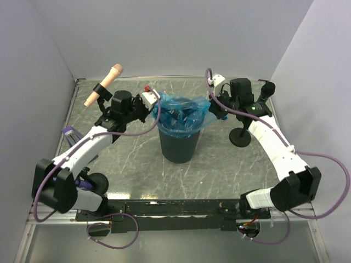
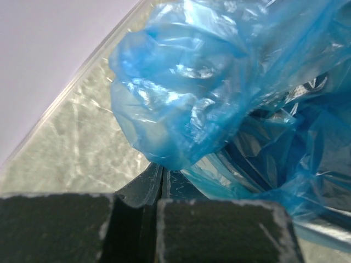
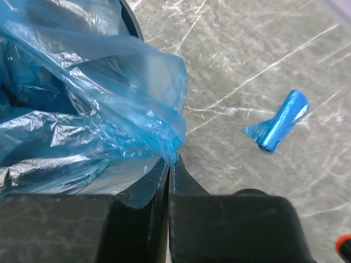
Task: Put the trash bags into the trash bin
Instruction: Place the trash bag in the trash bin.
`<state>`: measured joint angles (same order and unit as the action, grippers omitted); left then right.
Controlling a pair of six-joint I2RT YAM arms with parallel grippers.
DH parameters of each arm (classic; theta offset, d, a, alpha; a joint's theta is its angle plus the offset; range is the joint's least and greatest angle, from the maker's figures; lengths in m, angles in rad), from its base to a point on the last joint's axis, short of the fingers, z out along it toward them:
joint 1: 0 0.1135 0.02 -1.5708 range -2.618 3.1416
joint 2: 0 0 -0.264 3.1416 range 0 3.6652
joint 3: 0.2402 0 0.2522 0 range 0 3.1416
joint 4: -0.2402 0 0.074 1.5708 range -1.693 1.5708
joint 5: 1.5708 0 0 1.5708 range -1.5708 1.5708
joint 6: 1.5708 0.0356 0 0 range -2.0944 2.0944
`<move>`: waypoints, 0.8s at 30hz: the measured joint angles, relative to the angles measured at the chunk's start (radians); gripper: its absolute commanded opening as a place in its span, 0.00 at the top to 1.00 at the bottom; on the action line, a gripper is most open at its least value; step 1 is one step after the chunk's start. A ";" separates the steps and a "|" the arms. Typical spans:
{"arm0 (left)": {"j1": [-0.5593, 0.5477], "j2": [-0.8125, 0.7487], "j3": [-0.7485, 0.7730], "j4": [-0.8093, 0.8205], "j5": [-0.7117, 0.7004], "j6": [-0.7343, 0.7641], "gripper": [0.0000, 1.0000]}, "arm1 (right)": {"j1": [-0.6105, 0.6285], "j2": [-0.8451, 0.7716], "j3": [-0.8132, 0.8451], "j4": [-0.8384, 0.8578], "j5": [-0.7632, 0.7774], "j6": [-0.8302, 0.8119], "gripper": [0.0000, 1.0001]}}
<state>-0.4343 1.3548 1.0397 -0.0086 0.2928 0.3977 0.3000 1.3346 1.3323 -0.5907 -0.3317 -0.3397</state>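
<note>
Robotics lab test cell, not a lived-in room: plain pale walls [image 1: 175, 33] box a marble-patterned desk [image 1: 131, 164] on three sides, nothing hung or shelved on them. Two white-and-black arms, left arm [image 1: 82, 150] and right arm [image 1: 277, 145], sit on a black mounting rail [image 1: 175, 208] at the near edge, with loose purple cables [image 1: 334, 186] trailing from them. Props look staged: one trash bin [image 1: 180, 145] mid-desk, a tan microphone [image 1: 104, 85] and a black microphone stand [image 1: 240, 138] at the flanks.
</note>
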 measured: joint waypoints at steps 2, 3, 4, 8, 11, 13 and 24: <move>0.006 0.046 0.044 -0.016 0.009 -0.027 0.99 | -0.022 0.035 0.022 0.000 -0.026 0.024 1.00; 0.009 0.068 0.067 -0.024 0.019 -0.042 0.99 | -0.031 0.047 0.029 0.000 -0.036 0.034 1.00; 0.011 0.086 0.086 -0.026 0.027 -0.056 0.99 | -0.041 0.060 0.036 0.001 -0.056 0.045 1.00; 0.026 0.109 0.103 -0.027 0.092 -0.119 0.99 | -0.058 0.076 0.047 0.001 -0.131 0.084 0.99; 0.044 0.102 0.103 -0.028 0.182 -0.166 0.98 | -0.058 0.076 0.061 -0.002 -0.191 0.103 0.97; 0.052 0.090 0.103 -0.042 0.221 -0.187 0.97 | -0.057 0.070 0.065 -0.003 -0.215 0.111 0.98; 0.106 0.102 0.241 -0.181 0.252 -0.238 0.85 | -0.098 0.066 0.081 -0.011 -0.297 0.179 1.00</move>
<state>-0.3279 1.4567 1.2804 -0.1898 0.5446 0.1600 0.2016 1.4002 1.4132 -0.6022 -0.6285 -0.1608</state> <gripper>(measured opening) 0.156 0.008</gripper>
